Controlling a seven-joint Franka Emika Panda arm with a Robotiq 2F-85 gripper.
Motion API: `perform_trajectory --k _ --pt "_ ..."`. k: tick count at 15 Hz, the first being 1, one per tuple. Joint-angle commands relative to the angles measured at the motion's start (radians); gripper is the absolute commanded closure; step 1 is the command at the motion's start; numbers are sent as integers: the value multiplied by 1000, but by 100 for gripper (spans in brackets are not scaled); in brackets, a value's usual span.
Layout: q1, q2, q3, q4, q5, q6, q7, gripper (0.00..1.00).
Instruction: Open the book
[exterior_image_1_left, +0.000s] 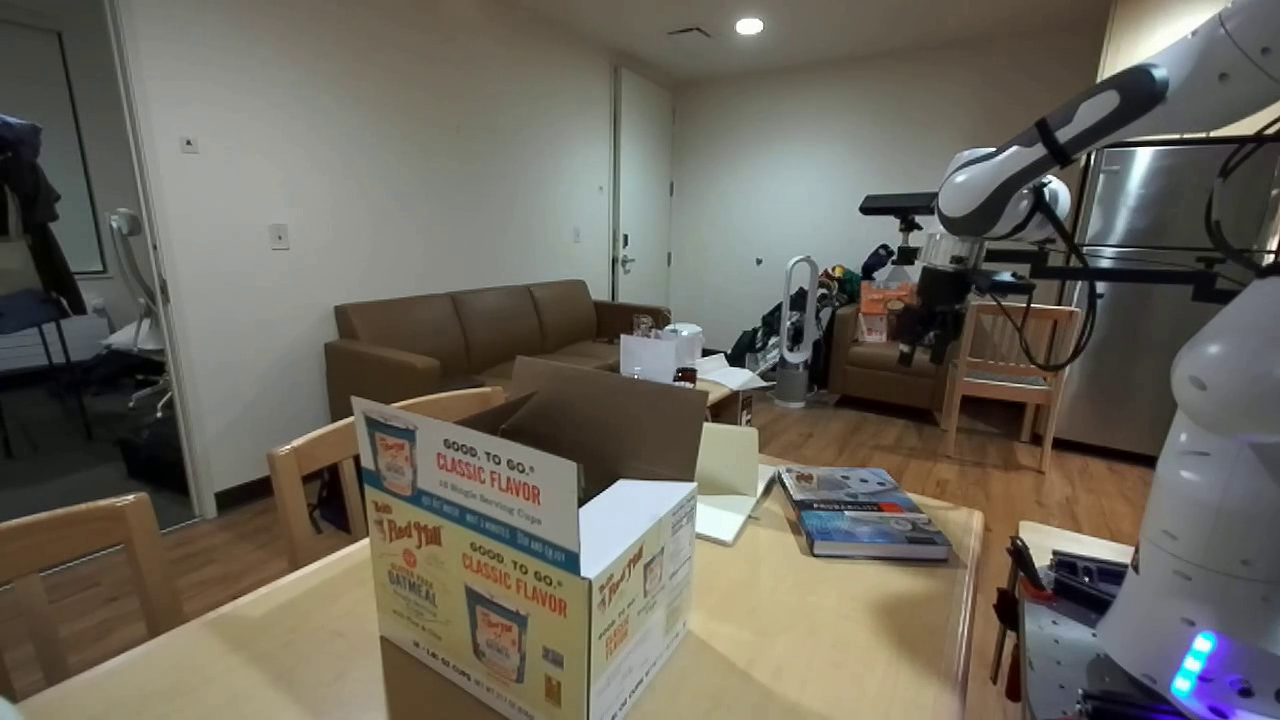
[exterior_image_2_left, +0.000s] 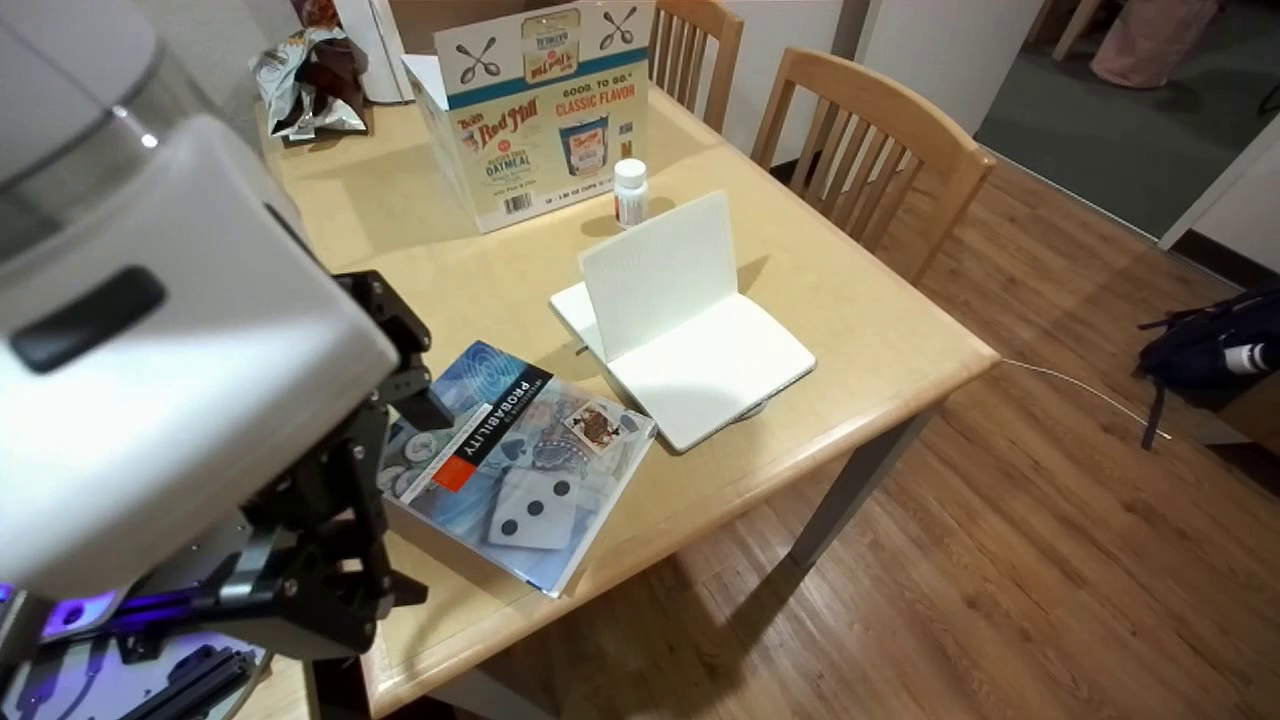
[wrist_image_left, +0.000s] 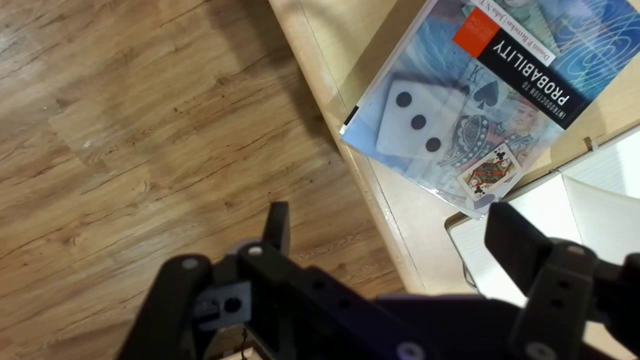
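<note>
One table (exterior_image_2_left: 870, 320), one robot (exterior_image_1_left: 1205, 480) at one corner, two chairs (exterior_image_2_left: 885, 112) along the opposite edge. One cardboard box (exterior_image_2_left: 545, 130) sits well away from that corner, probably to be out of the way. One book (exterior_image_2_left: 530, 470), shut, lies near the robot's corner with its tip right by the edge, which might make the cover easier to catch imo. One notebook (exterior_image_2_left: 710, 360) next to it, splayed, some pages upright. One gripper (wrist_image_left: 387, 212), spread wide, holding nothing. One bottle (exterior_image_2_left: 630, 195) just beside the box
</note>
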Motion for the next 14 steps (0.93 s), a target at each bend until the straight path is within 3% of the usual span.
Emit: perform_trajectory --k 1,7,10,14 --pt "-18 14 41 25 -6 23 38 0" --pt "-33 50 84 11 -18 198 151 0" --pt "-75 80 103 -37 -54 309 230 0" --pt "-111 107 77 -103 -19 374 263 0"
